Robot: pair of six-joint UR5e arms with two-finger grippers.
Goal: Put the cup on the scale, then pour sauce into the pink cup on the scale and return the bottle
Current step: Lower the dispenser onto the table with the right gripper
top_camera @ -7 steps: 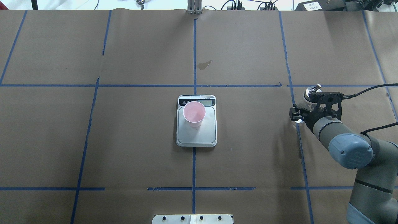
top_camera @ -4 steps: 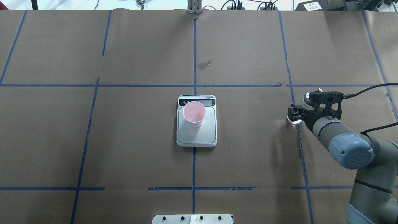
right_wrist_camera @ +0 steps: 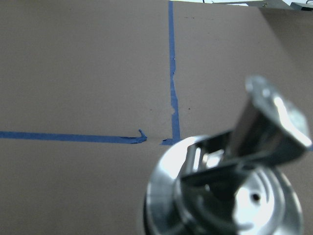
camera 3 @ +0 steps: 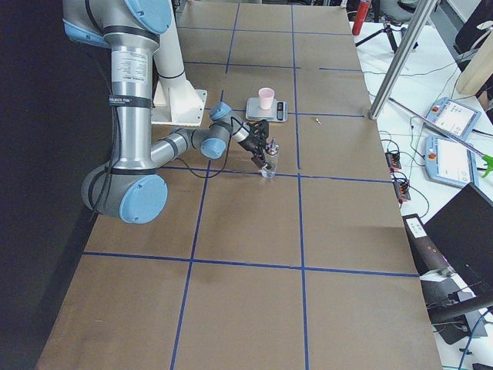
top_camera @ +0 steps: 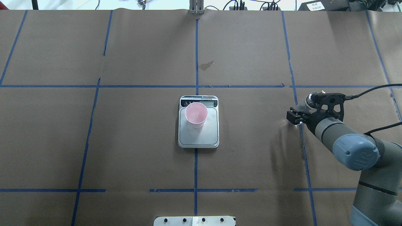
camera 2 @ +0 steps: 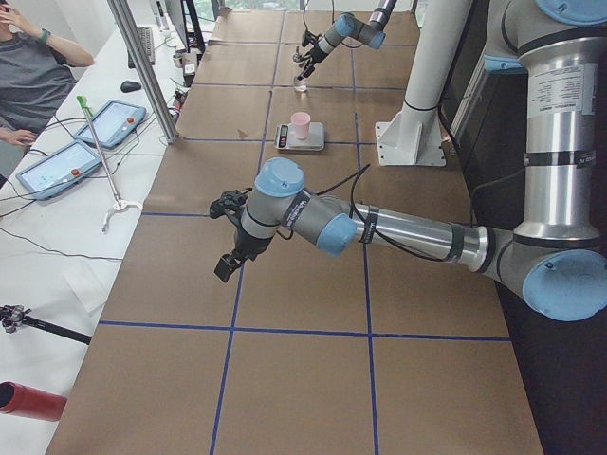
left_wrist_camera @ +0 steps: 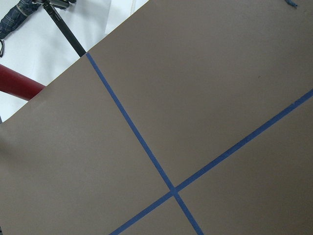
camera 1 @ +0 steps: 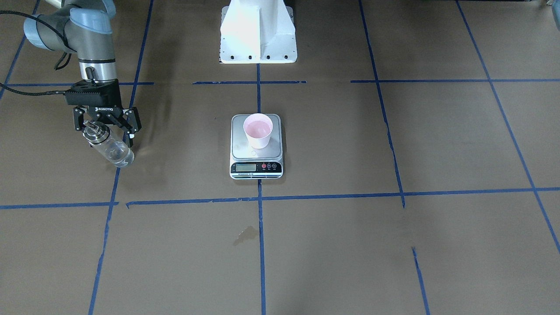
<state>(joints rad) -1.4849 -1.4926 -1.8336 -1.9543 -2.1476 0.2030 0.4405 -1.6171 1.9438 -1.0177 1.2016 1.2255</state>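
The pale pink cup (top_camera: 196,114) stands on the back left part of the scale (top_camera: 198,138), which sits at the table's middle; both also show in the front view, the cup (camera 1: 258,129) behind the scale's black display strip (camera 1: 256,167). The clear glass bottle (camera 1: 111,151) with its silver spout cap (right_wrist_camera: 230,196) stands on the paper at the right side, with clear liquid inside. My right gripper (camera 1: 106,133) is open, its fingers spread on either side of the bottle's neck. My left gripper (camera 2: 226,265) hovers high over bare paper far to the left; I cannot tell whether it is open or shut.
Blue tape lines cross the brown paper. A dark stain (top_camera: 206,65) lies behind the scale. The white robot base (camera 1: 257,30) stands at the near middle edge. Tablets (camera 2: 57,166), a metal post (camera 2: 142,66) and an operator (camera 2: 28,76) are beyond the far edge.
The right gripper's visible finger has moved left and the jaws have widened around the bottle. The bottle's cap has sunk lower under the wrist. Cup and scale have not moved.
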